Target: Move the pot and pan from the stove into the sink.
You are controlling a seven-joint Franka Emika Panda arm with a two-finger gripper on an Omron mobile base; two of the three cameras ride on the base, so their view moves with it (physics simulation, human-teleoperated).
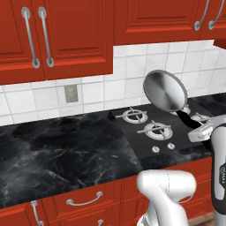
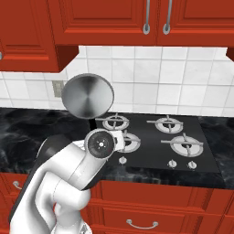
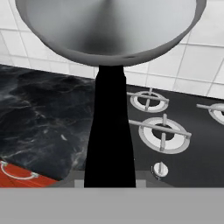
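- We have the pan (image 1: 165,91) in the air: lifted clear of the stove (image 1: 163,128), tilted up so its shiny base faces the base cameras, bowl against the white tile backsplash (image 1: 114,84).
- The gripper (image 1: 190,119) is pinched tight on the pan's black handle (image 3: 109,131); in the hand view the handle runs straight up from between the finger tips to the bowl.
- All the burner grates (image 2: 119,122) we can see are bare, so nothing is left sitting on the visible part of the stove.
- We can't spot the pot here, so we can't tell whether it is already moved or waiting off-frame.
- The sink isn't in any current view either; to the left of the stove we only see black marble counter (image 1: 62,150).
- Our read: pan is mid-transfer, picked up but not delivered. Left to do: carry it to the sink, release it there, then confirm or handle the pot.
- Risk we'd flag: long lever on a handle grip, so the pan may swing or rotate during the carry.
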